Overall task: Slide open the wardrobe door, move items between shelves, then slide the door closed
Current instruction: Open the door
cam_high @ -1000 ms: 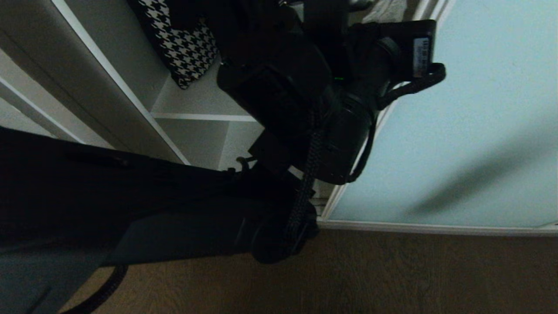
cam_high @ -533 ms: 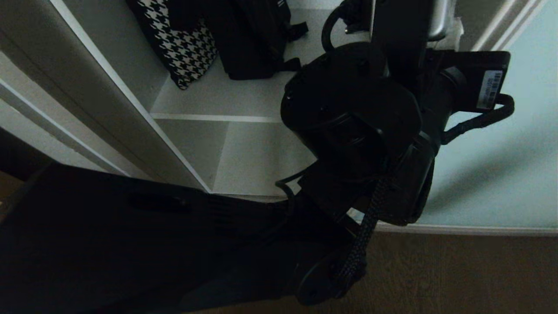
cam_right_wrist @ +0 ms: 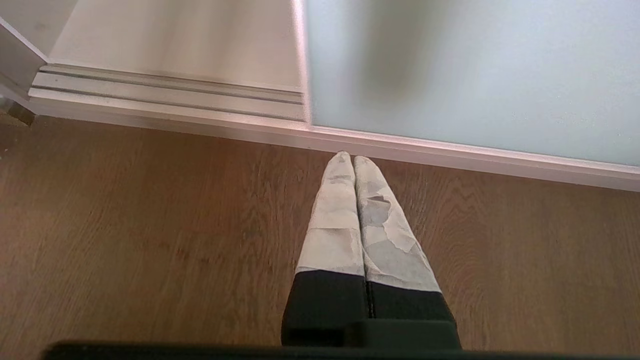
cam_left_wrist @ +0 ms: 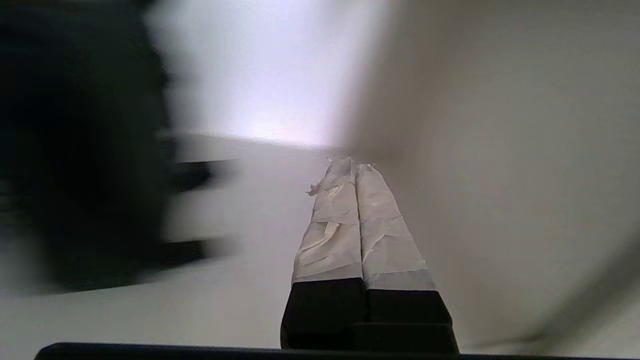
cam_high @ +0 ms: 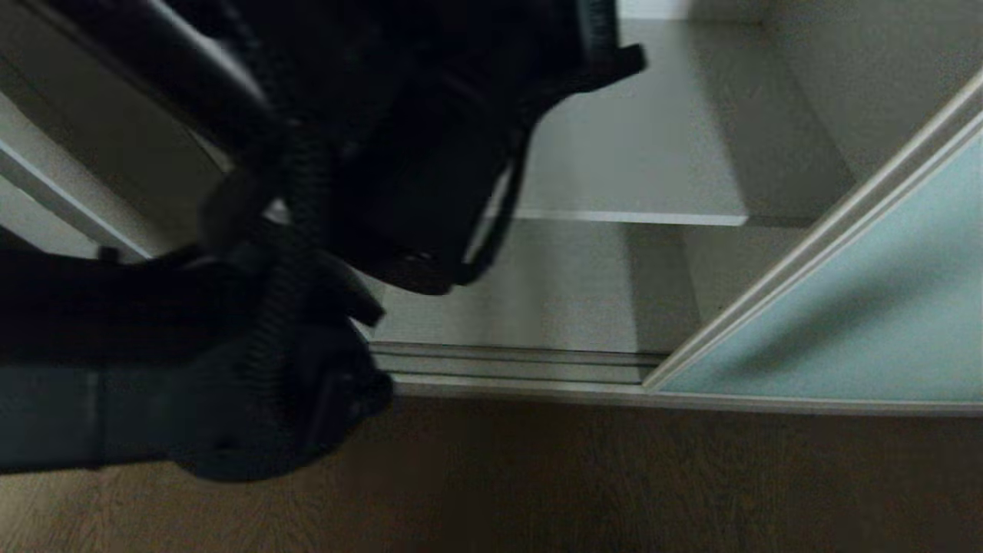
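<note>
Both claws closed, empty: left claw over shelves; no writing legible.

Left: left arm, near, before the shelves
Right: sliding wardrobe door
Near: floor track, then floor

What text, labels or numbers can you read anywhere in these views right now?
None. No print shows on the sliding wardrobe door, the shelves, the floor track or the wooden floor.
The taped fingers of the left gripper and the right gripper are blank.
</note>
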